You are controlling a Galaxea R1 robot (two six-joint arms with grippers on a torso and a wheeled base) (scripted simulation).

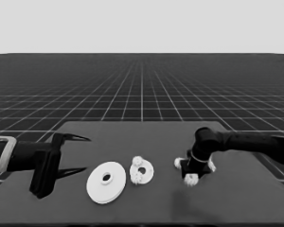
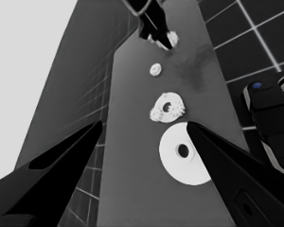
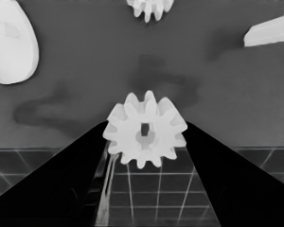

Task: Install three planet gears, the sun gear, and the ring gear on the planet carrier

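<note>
My right gripper (image 1: 193, 174) (image 3: 146, 126) reaches down right of the table's middle and is shut on a small toothed gear (image 1: 190, 179) (image 3: 146, 130), one finger against each side. Another loose gear (image 1: 178, 163) (image 3: 149, 8) lies just left of this gripper. The smaller round part (image 1: 146, 169) (image 2: 168, 100) sits near the table's centre with two gears (image 1: 137, 177) on it. Left of it lies the larger round part (image 1: 106, 183) (image 2: 182, 153). The left gripper (image 1: 87, 153) (image 2: 145, 124) waits open over the table's left end, holding nothing.
A thin white piece (image 1: 211, 165) (image 3: 270, 32) lies just right of the right gripper. The table's front edge runs close below the held gear in the right wrist view. Dark machinery with blue lights (image 2: 270, 123) stands past the table's edge.
</note>
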